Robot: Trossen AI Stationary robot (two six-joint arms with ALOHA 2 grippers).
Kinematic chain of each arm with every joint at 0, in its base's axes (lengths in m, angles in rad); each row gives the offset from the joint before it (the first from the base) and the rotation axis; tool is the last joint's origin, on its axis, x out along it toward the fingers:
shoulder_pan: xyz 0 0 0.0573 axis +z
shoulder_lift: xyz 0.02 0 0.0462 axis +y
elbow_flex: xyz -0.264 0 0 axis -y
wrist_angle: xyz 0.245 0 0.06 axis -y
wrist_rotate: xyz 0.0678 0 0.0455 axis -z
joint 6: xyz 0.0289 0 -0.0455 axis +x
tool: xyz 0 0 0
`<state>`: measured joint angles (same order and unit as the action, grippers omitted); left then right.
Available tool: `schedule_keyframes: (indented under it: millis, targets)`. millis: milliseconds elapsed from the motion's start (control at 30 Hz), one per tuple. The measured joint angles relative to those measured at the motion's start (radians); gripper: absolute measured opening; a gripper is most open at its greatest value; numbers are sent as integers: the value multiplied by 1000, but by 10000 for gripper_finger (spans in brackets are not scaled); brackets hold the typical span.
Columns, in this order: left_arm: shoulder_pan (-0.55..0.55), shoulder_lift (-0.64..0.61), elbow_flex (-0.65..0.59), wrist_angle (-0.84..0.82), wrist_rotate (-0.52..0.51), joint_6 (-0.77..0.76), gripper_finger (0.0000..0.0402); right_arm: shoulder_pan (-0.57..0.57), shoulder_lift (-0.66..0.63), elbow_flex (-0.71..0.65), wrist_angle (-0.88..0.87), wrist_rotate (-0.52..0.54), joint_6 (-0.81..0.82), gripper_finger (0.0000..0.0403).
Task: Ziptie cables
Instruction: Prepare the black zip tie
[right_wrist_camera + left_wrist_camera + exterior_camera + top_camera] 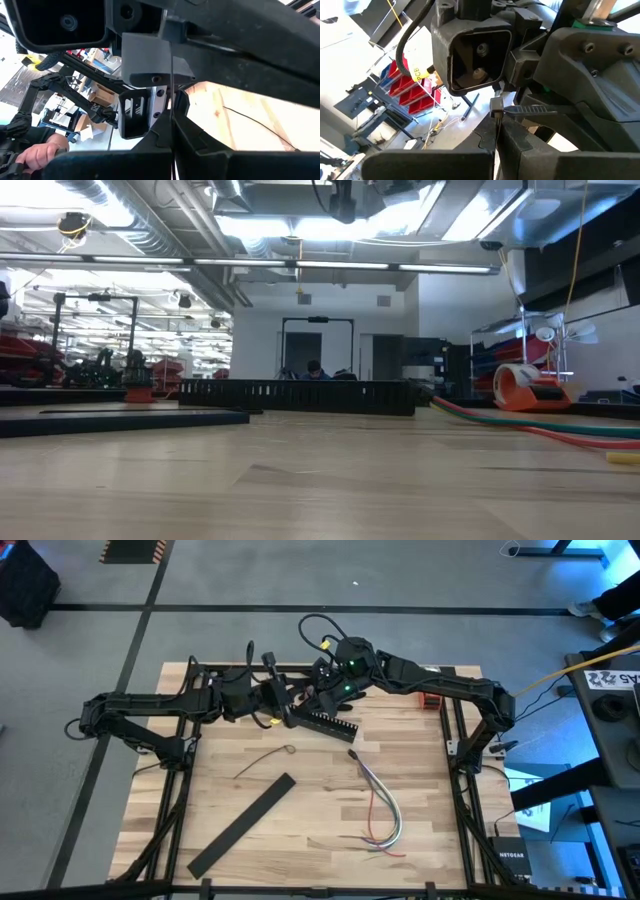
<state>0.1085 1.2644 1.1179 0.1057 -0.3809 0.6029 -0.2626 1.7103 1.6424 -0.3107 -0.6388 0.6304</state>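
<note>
- The cables (pixel 382 808), a loose grey, white and red bundle, lie on the tabletop (pixel 320 840) toward the right side, near the front, untouched.
- A thin dark strip, probably another ziptie (pixel 262 760), lies near the tabletop's middle, apart from the cables.
- Left tool (pixel 283 705) and right tool (pixel 318 690) are both clenched on a thin black ziptie, meeting above the comb-slotted bar (pixel 328 723) at the back.
- Judged step: ziptie in hand; next calls for getting it round the cables.

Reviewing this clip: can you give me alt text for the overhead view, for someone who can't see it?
Two dark arms meet at the far edge of a wooden table, left gripper and right gripper both shut, close together above a comb-slotted black bar. Nearer the camera lie loose cables, a flat black strip and a thin curved wire.
</note>
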Motion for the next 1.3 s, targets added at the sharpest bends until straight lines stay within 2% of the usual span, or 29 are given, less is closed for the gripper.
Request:
schedule_keyframes:
  millis: [367,800,1300]
  targets:
    - [-7,0,0,-16,-2,9,0,-15,0,-1,21,17,43,0]
    - [-18,2,0,-44,-51,134,0,-6,0,-1,73,-5,158,0]
    - [-35,19,0,-30,-53,90,0,-4,9,-2,128,30,184,0]
